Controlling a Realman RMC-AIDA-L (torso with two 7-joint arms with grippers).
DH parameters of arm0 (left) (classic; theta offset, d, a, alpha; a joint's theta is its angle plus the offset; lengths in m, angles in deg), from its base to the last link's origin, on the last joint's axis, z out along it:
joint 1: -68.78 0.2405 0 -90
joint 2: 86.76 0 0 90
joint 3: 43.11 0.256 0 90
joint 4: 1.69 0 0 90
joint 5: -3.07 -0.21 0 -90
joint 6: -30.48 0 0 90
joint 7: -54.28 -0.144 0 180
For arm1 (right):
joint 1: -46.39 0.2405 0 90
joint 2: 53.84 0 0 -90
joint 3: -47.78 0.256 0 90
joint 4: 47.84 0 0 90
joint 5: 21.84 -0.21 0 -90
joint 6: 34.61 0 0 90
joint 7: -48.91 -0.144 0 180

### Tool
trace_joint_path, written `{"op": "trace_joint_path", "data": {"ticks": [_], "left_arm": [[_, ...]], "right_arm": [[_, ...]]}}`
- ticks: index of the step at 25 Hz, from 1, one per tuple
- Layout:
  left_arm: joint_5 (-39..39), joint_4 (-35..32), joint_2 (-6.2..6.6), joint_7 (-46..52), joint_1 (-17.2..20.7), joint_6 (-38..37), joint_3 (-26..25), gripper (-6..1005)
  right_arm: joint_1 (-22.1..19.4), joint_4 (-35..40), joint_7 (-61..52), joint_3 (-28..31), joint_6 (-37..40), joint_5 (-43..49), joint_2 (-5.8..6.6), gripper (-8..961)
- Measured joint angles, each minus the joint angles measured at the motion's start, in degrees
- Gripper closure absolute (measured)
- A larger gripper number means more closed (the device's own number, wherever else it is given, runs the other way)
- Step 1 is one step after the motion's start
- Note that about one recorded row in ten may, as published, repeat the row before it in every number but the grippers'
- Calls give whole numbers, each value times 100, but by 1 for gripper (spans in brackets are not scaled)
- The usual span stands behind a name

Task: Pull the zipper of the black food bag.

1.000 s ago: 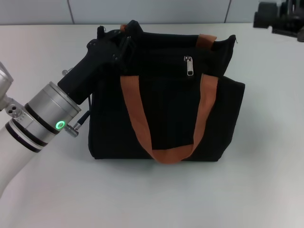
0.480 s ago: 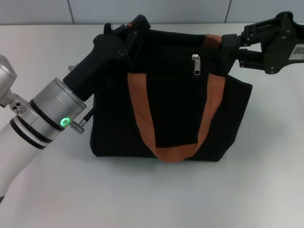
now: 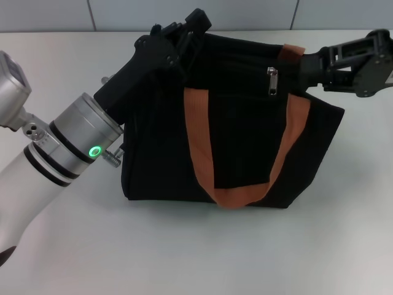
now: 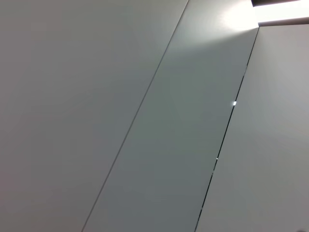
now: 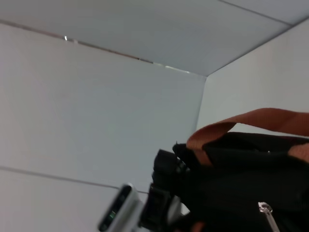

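On the white table (image 3: 184, 258), the left pincer (image 3: 184, 34) clamps the black food bag (image 3: 239, 153) at its top corner — apparently bracing it — while the right pincer (image 3: 307, 64), grip unclear, nears the zipper (image 3: 271, 80).

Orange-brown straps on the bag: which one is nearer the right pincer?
The rear strap, showing only as a short piece at the black food bag's top edge beside the right pincer. The front strap loops down the front.
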Motion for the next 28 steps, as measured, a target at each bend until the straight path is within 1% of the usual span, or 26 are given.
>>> {"op": "trace_joint_path", "data": {"ticks": [2, 3, 4, 6, 8, 9, 11, 13, 15, 19, 23, 28], "left_arm": [[0, 9, 0, 0, -42, -3, 0, 981], [0, 15, 0, 0, -62, -8, 0, 982], [0, 15, 0, 0, -62, -8, 0, 982], [0, 18, 0, -1, -84, -22, 2, 982], [-7, 22, 0, -42, -99, -56, 18, 982], [-7, 22, 0, -42, -99, -56, 18, 982], [-17, 89, 0, -197, -113, -159, 40, 982], [-62, 121, 0, -293, -131, -220, 38, 982], [-156, 155, 1, -369, -167, -254, 17, 982], [-301, 216, 1, -446, -266, -300, 3, 982], [-321, 247, 1, -447, -347, -249, 5, 982], [-321, 285, 0, -453, -406, -171, -5, 981]], "right_arm": [[-6, 95, 388, 1, 16, 41, -43, 691], [-77, 307, 852, 17, 60, 35, -147, 691], [-77, 307, 852, 17, 60, 35, -147, 691], [-216, 645, 1492, 40, 149, 23, -283, 691], [-434, 1063, 2421, 55, 258, 19, -486, 691], [-612, 1276, 2988, 76, 278, 9, -639, 691], [-897, 1518, 3833, 145, 261, -36, -873, 691], [-1228, 1677, 4768, 280, 218, -191, -1078, 691], [-1483, 1640, 5380, 357, 198, -502, -1138, 690], [-1825, 1303, 6014, 375, 122, -1177, -1136, 690], [-1997, 1204, 6150, 351, -175, -1297, -1139, 690], [-2071, 1034, 6126, 403, -332, -1271, -1136, 690]]}}
